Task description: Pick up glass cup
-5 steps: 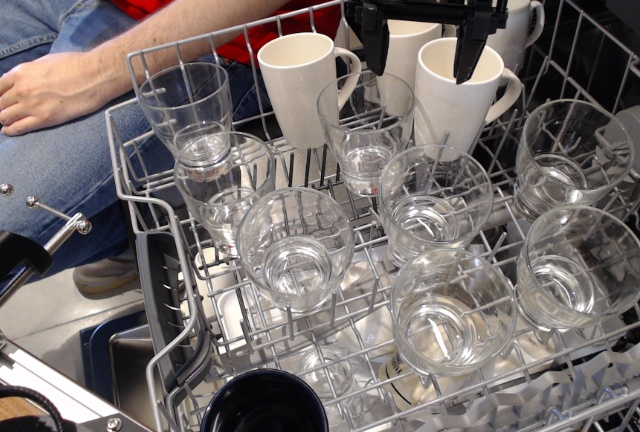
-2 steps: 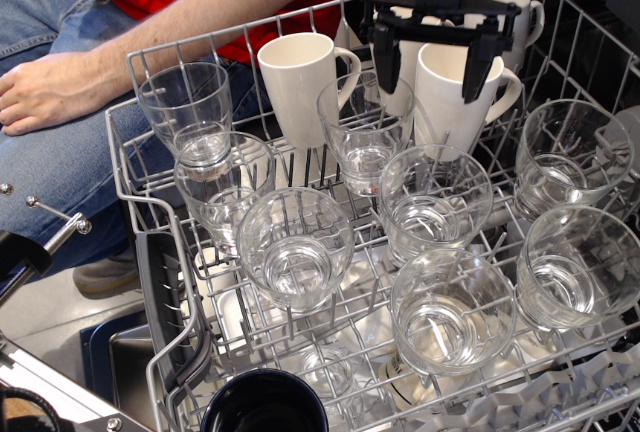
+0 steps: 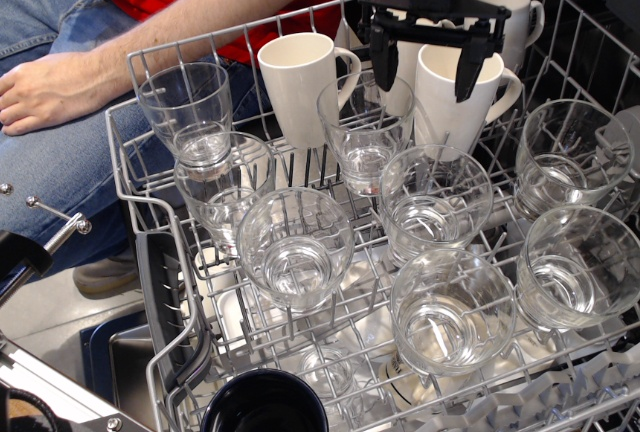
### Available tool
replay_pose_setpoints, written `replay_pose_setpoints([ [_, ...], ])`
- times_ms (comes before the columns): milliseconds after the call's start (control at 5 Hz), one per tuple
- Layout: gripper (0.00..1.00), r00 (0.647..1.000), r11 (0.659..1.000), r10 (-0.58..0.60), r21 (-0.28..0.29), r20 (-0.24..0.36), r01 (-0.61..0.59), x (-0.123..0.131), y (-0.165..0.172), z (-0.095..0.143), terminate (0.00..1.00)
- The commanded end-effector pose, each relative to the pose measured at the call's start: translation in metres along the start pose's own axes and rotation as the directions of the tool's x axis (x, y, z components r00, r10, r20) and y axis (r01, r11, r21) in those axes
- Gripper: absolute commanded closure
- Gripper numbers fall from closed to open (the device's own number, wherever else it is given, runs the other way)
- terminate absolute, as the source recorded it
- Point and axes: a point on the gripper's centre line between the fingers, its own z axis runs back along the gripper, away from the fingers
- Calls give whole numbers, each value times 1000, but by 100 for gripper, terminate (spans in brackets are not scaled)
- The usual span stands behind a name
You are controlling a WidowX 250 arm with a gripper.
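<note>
The glass cup [image 3: 436, 198] sits in the middle right of the frame, inside the wire dish rack [image 3: 150, 167]. It leans back, so its long axis is tilted and its open mouth points toward the camera and a little upward. No label or writing can be read on it. The gripper [image 3: 428, 64] hangs above it, in front of a white mug [image 3: 455, 97], with its two fingers spread wide and holding nothing.

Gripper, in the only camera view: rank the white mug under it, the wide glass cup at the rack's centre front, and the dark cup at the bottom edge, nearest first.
From the gripper:
1. white mug, directly beneath the fingers.
2. glass cup, lower left, mid-rack.
3. dark cup, bottom edge, farthest.
</note>
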Motion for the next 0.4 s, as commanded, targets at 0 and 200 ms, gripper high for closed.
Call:
replay_pose_setpoints([
  [0,0,994,999,-46,-11,95,47,12,5,-14,0],
  [200,0,990,998,-58,-15,128,61,20,5,-30,0],
])
